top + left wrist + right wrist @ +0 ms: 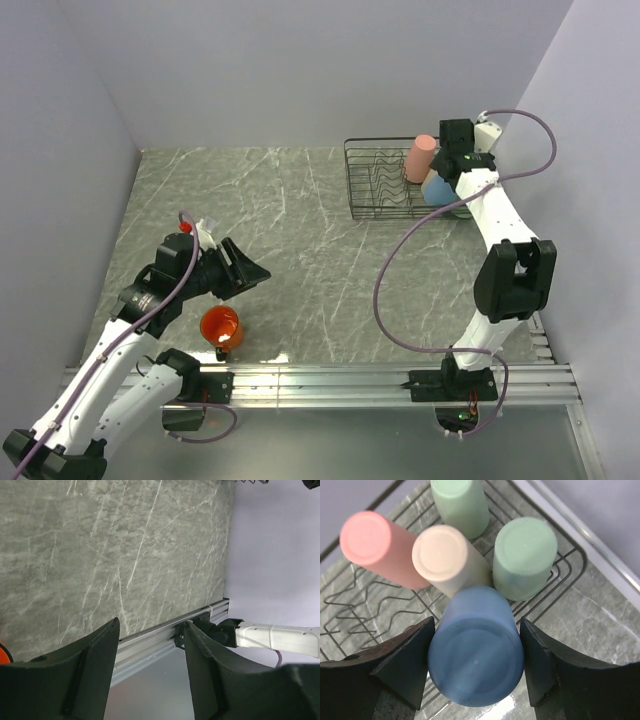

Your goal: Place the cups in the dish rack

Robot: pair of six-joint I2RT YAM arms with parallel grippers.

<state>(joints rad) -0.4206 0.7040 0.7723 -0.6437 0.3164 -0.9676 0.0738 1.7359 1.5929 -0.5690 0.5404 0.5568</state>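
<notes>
The black wire dish rack (375,190) stands at the back right. Inside it, upside down, are a salmon pink cup (375,547), a beige cup (447,560), two pale green cups (460,505) (525,557) and a light blue cup (476,652). My right gripper (477,630) is shut on the blue cup, a finger on each side, at the rack's near right corner. The orange mug (221,326) stands upright near the table's front left. My left gripper (250,270) hovers just beyond it, open, with nothing between its fingers (95,660).
A metal rail (320,380) runs along the near table edge, carrying both arm bases. Purple walls close in on the left, back and right. The right arm's cable (385,300) loops over the table's right side.
</notes>
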